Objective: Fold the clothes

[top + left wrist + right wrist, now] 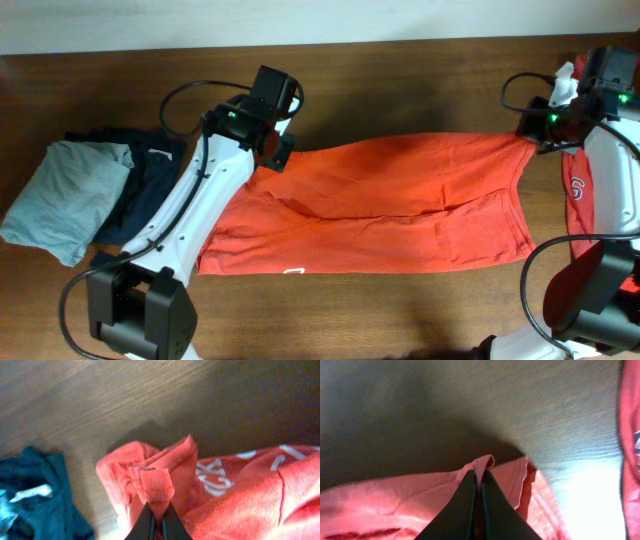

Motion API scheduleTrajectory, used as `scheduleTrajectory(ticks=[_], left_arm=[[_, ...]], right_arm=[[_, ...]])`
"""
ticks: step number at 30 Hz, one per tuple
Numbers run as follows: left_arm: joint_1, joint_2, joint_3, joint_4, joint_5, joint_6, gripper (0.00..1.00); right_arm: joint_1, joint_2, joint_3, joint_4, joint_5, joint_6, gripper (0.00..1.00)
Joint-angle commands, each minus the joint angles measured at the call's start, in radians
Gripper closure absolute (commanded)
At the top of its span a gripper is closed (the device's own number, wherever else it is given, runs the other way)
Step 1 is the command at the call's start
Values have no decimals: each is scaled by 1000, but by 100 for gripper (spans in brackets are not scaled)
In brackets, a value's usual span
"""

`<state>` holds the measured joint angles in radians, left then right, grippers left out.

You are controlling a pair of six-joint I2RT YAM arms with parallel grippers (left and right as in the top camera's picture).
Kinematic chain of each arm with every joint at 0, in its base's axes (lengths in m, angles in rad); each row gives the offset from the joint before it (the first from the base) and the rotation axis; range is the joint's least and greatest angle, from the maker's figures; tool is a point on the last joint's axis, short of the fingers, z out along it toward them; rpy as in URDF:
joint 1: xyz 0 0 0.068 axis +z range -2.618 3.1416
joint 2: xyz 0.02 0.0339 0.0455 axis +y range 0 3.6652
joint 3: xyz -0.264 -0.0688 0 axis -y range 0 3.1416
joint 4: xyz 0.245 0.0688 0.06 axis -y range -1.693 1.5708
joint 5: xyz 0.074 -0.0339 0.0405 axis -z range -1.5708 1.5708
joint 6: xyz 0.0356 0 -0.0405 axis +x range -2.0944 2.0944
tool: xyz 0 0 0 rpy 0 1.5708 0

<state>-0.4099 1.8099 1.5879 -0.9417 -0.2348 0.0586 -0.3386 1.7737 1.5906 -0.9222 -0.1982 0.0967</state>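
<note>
Looks like robot lab: left arm [195,205], right arm [612,170] fixed at wooden surface [400,315], loose cables [197,85], plain pale wall [300,18].

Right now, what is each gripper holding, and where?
Both pinch the orange-red T-shirt: left gripper on its far-left corner's bunched edge, right gripper on its far-right corner edge.

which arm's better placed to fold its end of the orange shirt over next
Probably right: the right gripper is shut on a flat edge of the orange-red cotton T-shirt. The left gripper pinches a bunched end, with the dark navy garment close by.
</note>
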Motion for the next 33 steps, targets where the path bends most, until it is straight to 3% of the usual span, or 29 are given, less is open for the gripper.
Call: scheduleTrajectory(ticks=[1,6,23,27,33], left_arm=[[0,28,-45,92,11,-25,99],[-1,95,-63,354,11,34,99],[31,187,-50,597,2,129,100],[27,182,-19,554,3,130,100],[-10,164,51,340,10,127,100]], right_arm=[[-5,-29,-1,58,81,-16,96],[-16,-26,-1,172,87,-15,96],[-16,87,-5,232,87,-15,96],[-16,87,-5,215,87,-15,96],[-16,87,-5,135,87,-15,96]])
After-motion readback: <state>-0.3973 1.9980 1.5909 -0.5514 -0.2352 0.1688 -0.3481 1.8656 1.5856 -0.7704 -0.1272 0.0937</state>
